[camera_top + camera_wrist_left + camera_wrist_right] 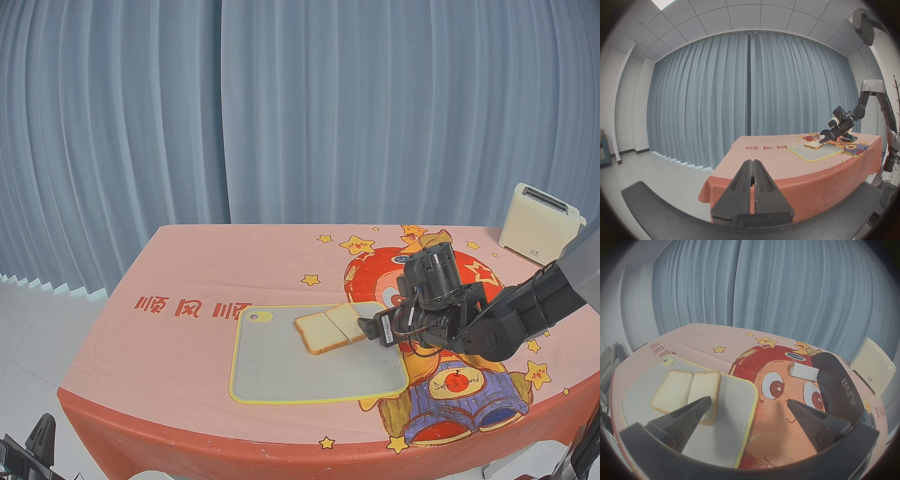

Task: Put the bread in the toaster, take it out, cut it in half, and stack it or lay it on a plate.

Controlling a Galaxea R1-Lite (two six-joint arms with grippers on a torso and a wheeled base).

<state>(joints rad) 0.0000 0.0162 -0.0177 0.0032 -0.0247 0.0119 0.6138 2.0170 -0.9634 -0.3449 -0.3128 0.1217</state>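
Two pale bread halves lie side by side on a grey cutting board with a yellow rim. The nearer half touches the other's edge. In the right wrist view the halves sit just beyond one of my fingertips. My right gripper hovers open at the board's right edge, close to the bread and holding nothing. The cream toaster stands at the table's far right corner. My left gripper is shut and empty, low and well off the table's left side.
A black knife blade lies on the tablecloth right of the board, with a small white piece at its tip. The pink printed cloth left of and behind the board is bare. Grey curtains hang behind the table.
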